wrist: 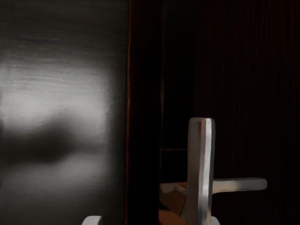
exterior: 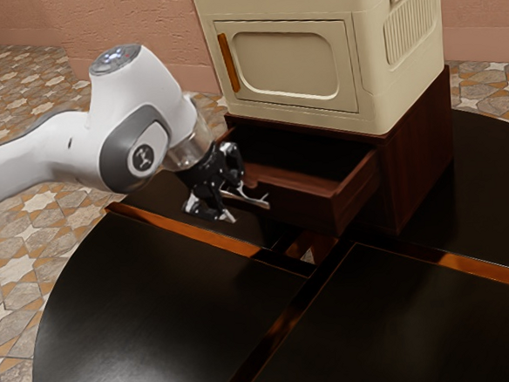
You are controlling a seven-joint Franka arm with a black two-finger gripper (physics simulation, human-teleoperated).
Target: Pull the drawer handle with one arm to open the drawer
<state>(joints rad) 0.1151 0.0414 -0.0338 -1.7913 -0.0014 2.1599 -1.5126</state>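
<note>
Drawer handle (wrist: 201,164): post at its 4 o'clock — glossy tabletop (wrist: 61,93) at 10, dark wood (wrist: 253,84) at 1, patterned floor (wrist: 174,201) at 7.

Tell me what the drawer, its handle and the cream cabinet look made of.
Drawer: apparently satin-finished wood, from its reddish-brown tone. Handle: likely polished metal, from bright streaks along its silvery bar. Cream cabinet: probably matte plastic, given rounded edges; painted wood is possible.
</note>
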